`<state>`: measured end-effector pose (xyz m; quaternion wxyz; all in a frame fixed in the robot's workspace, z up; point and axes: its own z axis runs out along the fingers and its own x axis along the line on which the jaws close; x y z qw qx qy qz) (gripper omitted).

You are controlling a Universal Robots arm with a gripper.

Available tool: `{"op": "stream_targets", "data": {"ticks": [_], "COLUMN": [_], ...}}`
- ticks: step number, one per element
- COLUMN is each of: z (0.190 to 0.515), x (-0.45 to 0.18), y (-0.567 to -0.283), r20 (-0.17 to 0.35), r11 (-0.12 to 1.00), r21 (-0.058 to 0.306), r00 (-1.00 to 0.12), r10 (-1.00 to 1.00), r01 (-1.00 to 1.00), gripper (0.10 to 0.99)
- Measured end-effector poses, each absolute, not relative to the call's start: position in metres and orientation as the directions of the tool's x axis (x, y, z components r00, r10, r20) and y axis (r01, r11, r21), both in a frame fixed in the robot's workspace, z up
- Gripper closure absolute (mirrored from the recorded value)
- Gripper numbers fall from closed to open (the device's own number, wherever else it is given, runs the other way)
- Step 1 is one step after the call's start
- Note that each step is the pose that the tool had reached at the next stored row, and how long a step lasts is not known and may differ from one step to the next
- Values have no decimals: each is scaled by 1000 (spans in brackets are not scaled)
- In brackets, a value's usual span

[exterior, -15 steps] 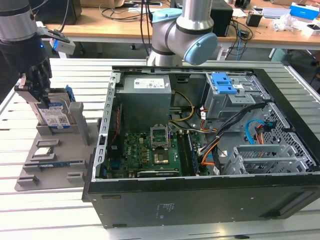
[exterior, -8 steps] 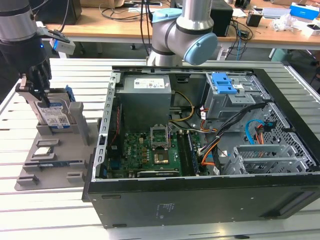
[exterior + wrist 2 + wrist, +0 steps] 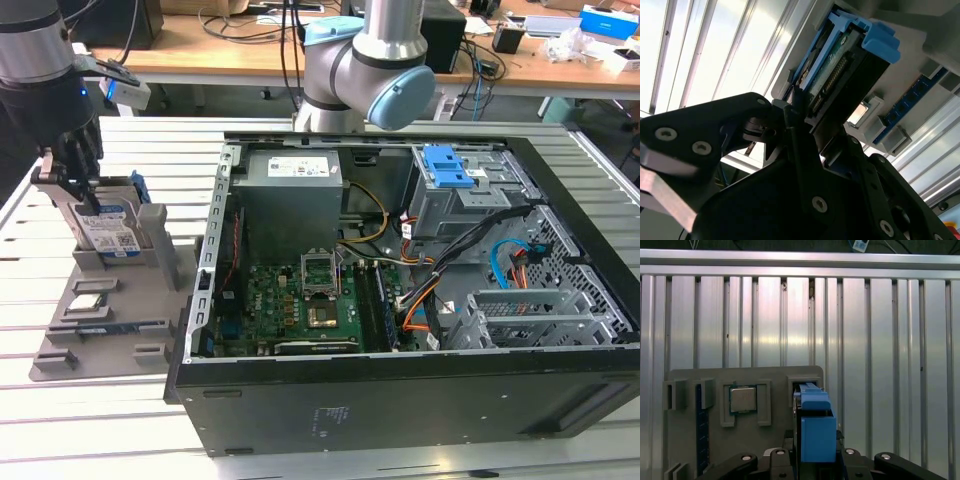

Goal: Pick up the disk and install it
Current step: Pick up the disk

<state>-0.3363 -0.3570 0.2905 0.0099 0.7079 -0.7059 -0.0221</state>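
Note:
The disk (image 3: 108,228) stands on edge in a slot of the grey fixture (image 3: 110,350) at the exterior view's left, white-and-blue label facing out and blue rails along its sides. My gripper (image 3: 75,180) comes down on its upper end, with dark fingers on either side. In the first wrist view the disk's blue bracket (image 3: 816,432) sits tight between the fingers (image 3: 788,442), so the gripper looks shut on it. The second wrist view shows the disk's connector edge (image 3: 837,65) just past a fingertip (image 3: 796,100). The disk still sits in the slot.
An open computer case (image 3: 400,395) fills the middle and right of the slatted metal table, with a drive cage and blue latch (image 3: 450,168) at its far right corner. On the fixture lie a small square chip (image 3: 743,399) and a memory stick (image 3: 125,327). The arm's base (image 3: 370,70) stands behind the case.

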Motion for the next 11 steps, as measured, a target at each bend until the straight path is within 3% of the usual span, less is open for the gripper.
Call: {"op": "stream_targets", "data": {"ticks": [11], "z": [292], "x": [-336], "y": [-357], "r20": [-18], "r11": [-3], "r21": [45], "r00": [2], "r10": [-1000], "r01": [-999], "gripper": [722]}}
